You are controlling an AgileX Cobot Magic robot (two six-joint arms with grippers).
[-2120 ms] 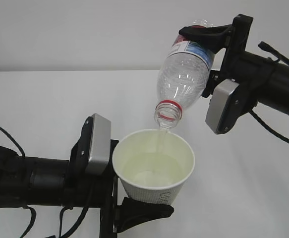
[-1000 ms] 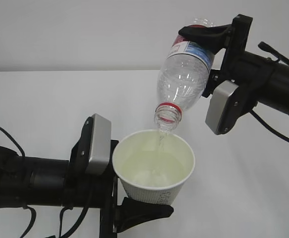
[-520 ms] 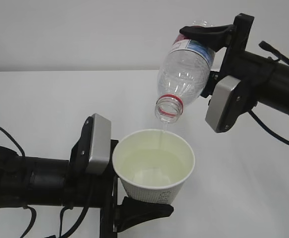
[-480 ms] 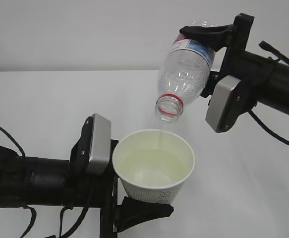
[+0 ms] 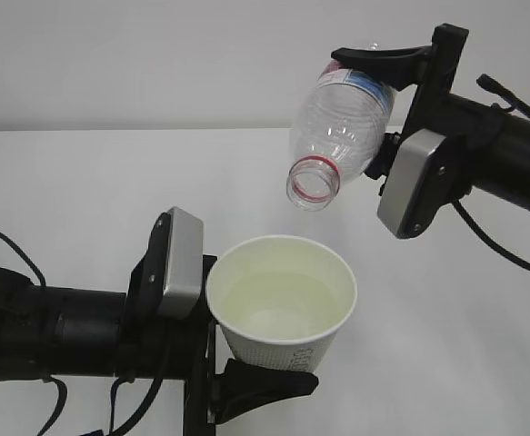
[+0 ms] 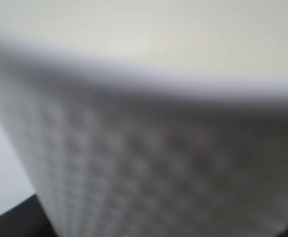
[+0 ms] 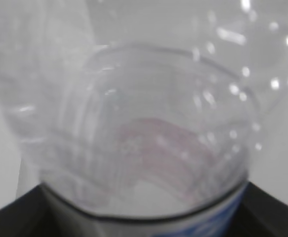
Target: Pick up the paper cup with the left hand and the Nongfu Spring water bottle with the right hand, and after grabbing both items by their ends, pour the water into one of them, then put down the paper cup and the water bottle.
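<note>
The white paper cup (image 5: pixel 283 304) is held off the table, upright, with clear water (image 5: pixel 278 304) pooled inside. My left gripper (image 5: pixel 266 368) is shut on its lower end, one black finger (image 5: pixel 269 383) showing under the cup. The cup's ribbed wall (image 6: pixel 148 163) fills the left wrist view, blurred. Above and right of the cup hangs the Nongfu Spring water bottle (image 5: pixel 342 123), tilted with its open mouth (image 5: pixel 313 186) pointing down-left and looking empty. My right gripper (image 5: pixel 371 102) is shut on its base end. Up close, the clear bottle (image 7: pixel 144 133) fills the right wrist view. No stream falls.
A white table (image 5: pixel 83 182) runs under both arms to a pale wall behind. The left arm (image 5: pixel 55 331) lies low along the front left. The right arm (image 5: pixel 501 154) reaches in from the upper right with cables hanging.
The bottle has risen and tipped back toward level, its mouth now well above the cup rim. The thin stream of water into the cup has stopped. The cup has not moved.
</note>
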